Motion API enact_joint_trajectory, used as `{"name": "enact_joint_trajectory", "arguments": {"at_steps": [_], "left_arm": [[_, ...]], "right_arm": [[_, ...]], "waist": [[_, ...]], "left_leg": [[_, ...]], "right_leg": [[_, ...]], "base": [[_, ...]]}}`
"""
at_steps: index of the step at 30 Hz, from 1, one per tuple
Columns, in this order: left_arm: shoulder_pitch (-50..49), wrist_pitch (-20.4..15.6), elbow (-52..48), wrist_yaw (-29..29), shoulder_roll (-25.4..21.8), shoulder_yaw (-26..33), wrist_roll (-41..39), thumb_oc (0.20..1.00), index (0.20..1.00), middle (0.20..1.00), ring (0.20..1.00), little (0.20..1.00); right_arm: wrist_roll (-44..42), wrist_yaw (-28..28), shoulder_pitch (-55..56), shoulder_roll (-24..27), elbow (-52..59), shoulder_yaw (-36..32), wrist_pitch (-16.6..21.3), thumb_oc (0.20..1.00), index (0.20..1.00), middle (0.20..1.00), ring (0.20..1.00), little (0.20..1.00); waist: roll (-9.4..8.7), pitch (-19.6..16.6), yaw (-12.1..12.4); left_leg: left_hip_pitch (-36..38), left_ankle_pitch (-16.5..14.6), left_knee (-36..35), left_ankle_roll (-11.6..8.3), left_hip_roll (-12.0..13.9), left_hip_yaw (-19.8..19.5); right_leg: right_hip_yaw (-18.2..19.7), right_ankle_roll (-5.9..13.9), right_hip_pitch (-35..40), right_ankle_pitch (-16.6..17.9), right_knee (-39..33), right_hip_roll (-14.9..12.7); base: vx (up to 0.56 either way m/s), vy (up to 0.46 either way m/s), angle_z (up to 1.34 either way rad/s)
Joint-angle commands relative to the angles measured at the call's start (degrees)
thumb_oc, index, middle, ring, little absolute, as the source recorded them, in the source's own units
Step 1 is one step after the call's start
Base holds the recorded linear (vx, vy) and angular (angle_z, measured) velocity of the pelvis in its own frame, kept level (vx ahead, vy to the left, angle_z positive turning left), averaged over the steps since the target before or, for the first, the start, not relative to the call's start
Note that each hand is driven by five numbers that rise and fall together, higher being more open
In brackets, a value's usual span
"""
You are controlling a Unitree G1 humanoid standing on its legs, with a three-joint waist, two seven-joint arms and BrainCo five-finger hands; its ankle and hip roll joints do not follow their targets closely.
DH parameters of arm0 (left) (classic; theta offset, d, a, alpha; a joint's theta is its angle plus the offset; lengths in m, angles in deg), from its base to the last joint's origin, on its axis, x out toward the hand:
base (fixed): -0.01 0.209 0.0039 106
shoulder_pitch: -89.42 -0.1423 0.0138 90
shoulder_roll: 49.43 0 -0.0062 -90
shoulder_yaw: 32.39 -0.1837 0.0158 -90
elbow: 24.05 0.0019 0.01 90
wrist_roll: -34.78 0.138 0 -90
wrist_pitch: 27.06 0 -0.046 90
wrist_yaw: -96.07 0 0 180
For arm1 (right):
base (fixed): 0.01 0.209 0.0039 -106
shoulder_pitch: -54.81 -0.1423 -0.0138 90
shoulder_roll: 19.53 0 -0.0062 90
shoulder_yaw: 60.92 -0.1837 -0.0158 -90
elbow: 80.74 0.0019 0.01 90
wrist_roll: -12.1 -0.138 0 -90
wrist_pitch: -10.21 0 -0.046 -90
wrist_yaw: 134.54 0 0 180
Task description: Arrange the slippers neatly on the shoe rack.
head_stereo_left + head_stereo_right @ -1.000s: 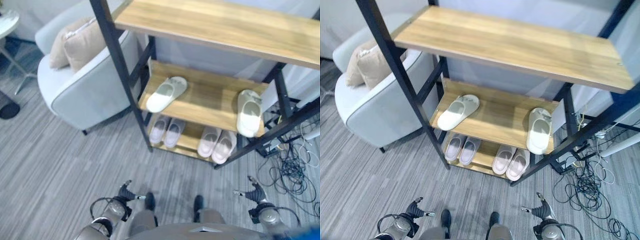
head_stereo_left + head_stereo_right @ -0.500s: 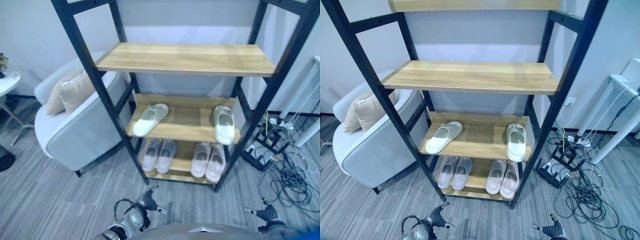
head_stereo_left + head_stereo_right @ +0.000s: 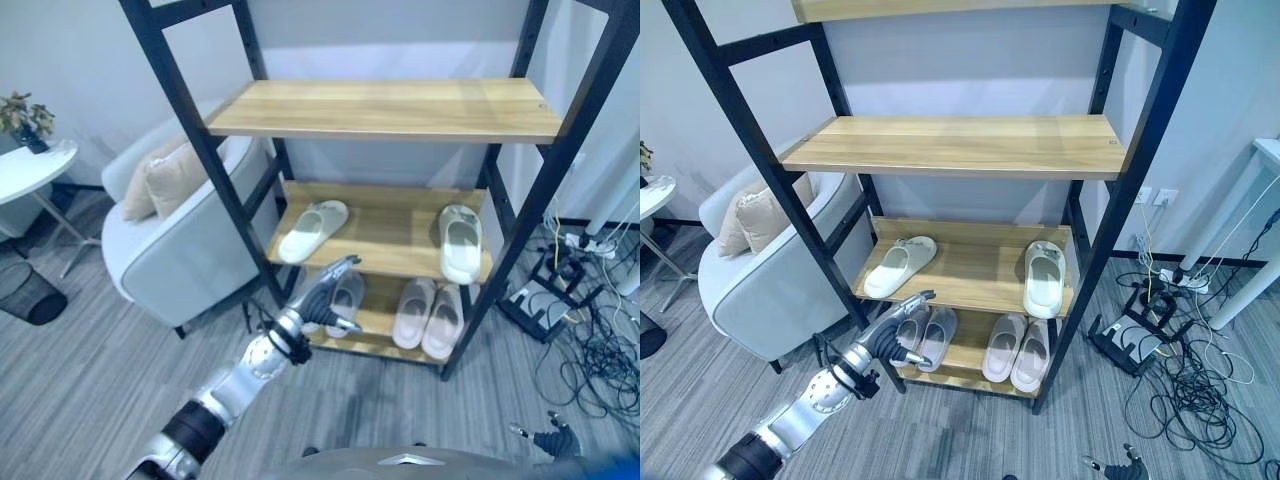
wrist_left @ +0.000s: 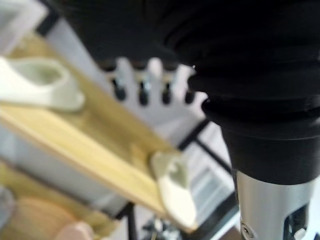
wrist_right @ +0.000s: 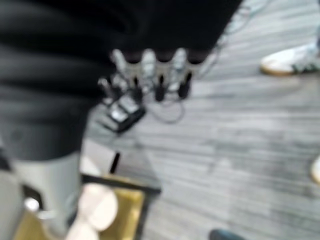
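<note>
left hand fingers extended, empty, below shelf edge | skewed white foam slipper just above it on wooden middle shelf, axis diagonal | right hand low, far, relaxed

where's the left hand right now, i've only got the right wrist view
Observer: The left hand is up in front of the shoe rack, near the front edge of its middle shelf, fingers straight.
Operator: is it holding a slipper
Observer: No, it holds nothing. Two white slippers lie far apart on that shelf: the left slipper lies at an angle, the right slipper lies straight.
Operator: anything on the bottom shelf
Observer: Two pale pairs, each side by side: the left pair just behind the hand, the right pair beside it.
</note>
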Motion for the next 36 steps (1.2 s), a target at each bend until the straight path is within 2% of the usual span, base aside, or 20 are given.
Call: {"name": "enact_joint_trajectory", "arguments": {"at_steps": [1, 7, 11, 18, 27, 28, 36], "left_arm": [[5.51, -0.74, -1.46, -4.60, -0.71, 3.79, 4.33, 1.000, 1.000, 1.000, 1.000, 1.000], [12.15, 0.64, 1.18, -8.42, -1.76, 5.65, 9.01, 1.000, 1.000, 1.000, 1.000, 1.000], [19.42, 2.66, 7.41, -11.19, -2.15, 3.95, 11.45, 1.000, 1.000, 1.000, 1.000, 1.000], [24.88, 4.18, 14.36, -13.63, -3.71, 1.29, 14.22, 1.000, 1.000, 1.000, 1.000, 1.000], [22.68, 5.06, 15.77, -14.34, -4.43, 3.43, 13.65, 1.000, 1.000, 1.000, 1.000, 1.000], [25.23, 6.70, 23.34, -13.36, 2.64, -3.90, 6.34, 1.000, 1.000, 1.000, 1.000, 1.000], [22.02, 6.62, 22.39, -12.83, 0.76, -1.64, 6.25, 1.000, 1.000, 1.000, 1.000, 1.000]], "right_arm": [[1.24, -0.80, -3.04, 0.58, 0.18, 1.25, 0.81, 1.000, 1.000, 1.000, 1.000, 1.000], [2.39, -2.12, -2.31, 1.27, 1.73, 2.12, 0.43, 1.000, 1.000, 1.000, 1.000, 1.000], [2.43, -2.42, -3.16, 2.28, 1.77, 2.67, 0.46, 1.000, 1.000, 1.000, 1.000, 1.000], [2.67, -1.88, -2.96, 3.53, 2.96, 2.69, 1.11, 1.000, 1.000, 1.000, 1.000, 1.000], [1.48, -2.24, -2.05, 2.88, 3.24, 1.83, 1.65, 1.000, 1.000, 1.000, 1.000, 1.000], [-6.26, -5.47, -3.61, 4.01, 6.62, 1.86, 2.26, 1.000, 1.000, 1.000, 1.000, 1.000], [-4.20, -6.14, -1.89, 4.07, 7.42, 1.34, 1.81, 1.000, 1.000, 1.000, 1.000, 1.000]], "waist": [[-2.37, 3.48, -0.24], [-2.11, 3.26, -0.98], [-1.29, 3.57, -2.13], [-0.92, 3.26, -2.94], [-1.41, 3.21, -3.04], [-2.29, 4.19, -0.12], [-2.33, 3.81, -0.22]], "left_leg": [[0.46, -2.92, 0.72, 1.23, -2.81, -0.78], [1.11, -3.43, 0.72, 1.20, -3.08, 0.02], [-0.23, -3.16, 0.72, 1.07, -3.56, 0.50], [-1.80, -2.91, 0.72, 0.93, -3.39, 0.85], [-0.93, -3.29, 0.72, 0.85, -3.34, 1.32], [-5.33, 2.61, 0.72, -0.37, 0.85, -7.66], [-3.74, 0.78, 0.72, 0.37, -0.58, -7.09]], "right_leg": [[-1.78, 2.63, 1.86, -4.65, 2.37, -2.96], [-1.25, 2.80, 2.54, -4.63, 1.85, -3.10], [-0.84, 3.04, 1.12, -3.93, 1.54, -3.39], [-0.43, 3.12, -0.45, -3.51, 1.09, -3.26], [-0.22, 2.99, 0.30, -3.87, 1.05, -3.10], [3.57, 1.26, 0.89, -8.30, 6.08, -0.61], [4.04, 2.04, 2.02, -7.70, 4.68, -1.87]], "base": [[0.03, 0.001, -0.08], [0.06, -0.005, -0.08], [0.02, 0.000, -0.11], [0.01, -0.004, -0.03], [0.02, -0.010, -0.01], [0.08, 0.023, 0.07], [0.06, 0.059, 0.03]]}}
